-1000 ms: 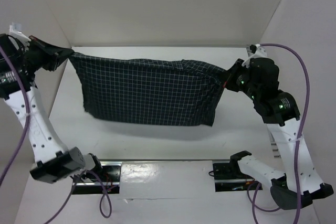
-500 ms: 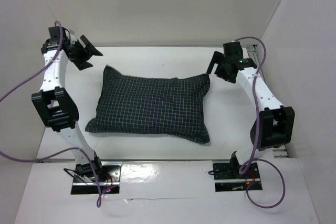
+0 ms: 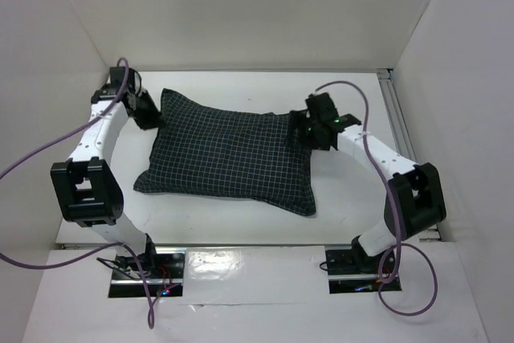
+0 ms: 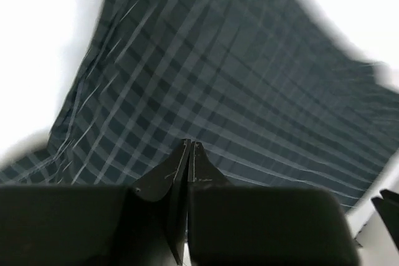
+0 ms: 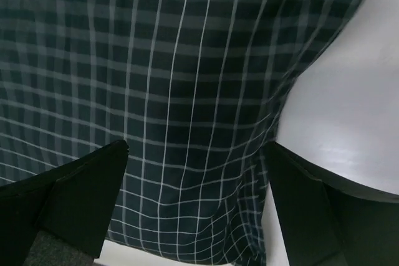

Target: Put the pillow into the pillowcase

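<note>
**Q:** Where does the pillowcase lie?

**A:** The pillowcase, dark with a fine white check, rests on the white table. It bulges, and what fills it is hidden.

**Q:** And the left gripper?

**A:** The left gripper sits at the pillowcase's far left corner. Its fingers are pressed together over the checked cloth. Whether any cloth is caught between them cannot be told.

**Q:** The right gripper?

**A:** The right gripper sits at the pillowcase's far right corner. Its fingers are spread wide, with checked cloth below the gap between them and the pillowcase's edge just inside one finger.
</note>
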Controlling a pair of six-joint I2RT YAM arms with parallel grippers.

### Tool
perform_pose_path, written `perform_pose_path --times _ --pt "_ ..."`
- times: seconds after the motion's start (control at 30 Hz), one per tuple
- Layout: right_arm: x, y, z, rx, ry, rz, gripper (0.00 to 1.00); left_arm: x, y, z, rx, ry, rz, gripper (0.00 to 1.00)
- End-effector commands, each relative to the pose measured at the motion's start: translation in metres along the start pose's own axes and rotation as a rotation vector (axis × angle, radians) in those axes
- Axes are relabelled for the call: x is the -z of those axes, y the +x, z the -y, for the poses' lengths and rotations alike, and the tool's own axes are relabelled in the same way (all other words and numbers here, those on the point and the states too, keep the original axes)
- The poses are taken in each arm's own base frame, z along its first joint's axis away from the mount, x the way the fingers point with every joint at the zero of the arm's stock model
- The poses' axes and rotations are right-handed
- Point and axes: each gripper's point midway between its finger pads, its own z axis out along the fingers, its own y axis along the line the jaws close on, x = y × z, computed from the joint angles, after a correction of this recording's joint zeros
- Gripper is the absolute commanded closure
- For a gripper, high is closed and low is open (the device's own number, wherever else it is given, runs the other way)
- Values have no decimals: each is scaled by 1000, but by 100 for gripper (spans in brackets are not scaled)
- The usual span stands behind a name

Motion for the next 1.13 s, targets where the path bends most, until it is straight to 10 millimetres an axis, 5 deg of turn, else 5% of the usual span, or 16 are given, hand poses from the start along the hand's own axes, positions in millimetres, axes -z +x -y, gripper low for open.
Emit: perform_pose_path --times 0.0,0.1,0.23,0.4,0.5,0.63,0.77,0.9,1.1 --pt "-14 40 -15 17 -21 -83 0 -23 30 -41 45 -131 -60 86" --pt "-34 61 -11 4 -10 -115 5 -43 56 -57 52 -160 -127 70" --pt "-60 41 13 -62 50 -71 57 -74 73 -63 61 -164 -211 65" --pt "-82 -31 63 -153 159 49 54 -92 67 -22 1 -92 -244 67" --pt "-76 -59 60 -141 162 85 35 -90 63 1 -54 -74 -234 67" --pt "-39 -78 57 -130 172 151 0 -60 42 26 -103 -29 -176 65" --pt "18 -93 84 -161 304 278 0 -13 14 56 -181 36 -66 59" --pt "78 -96 124 -194 475 390 0 44 -20 75 -213 44 92 36" --pt "122 -80 159 -222 592 476 2 96 -30 91 -245 95 215 20"
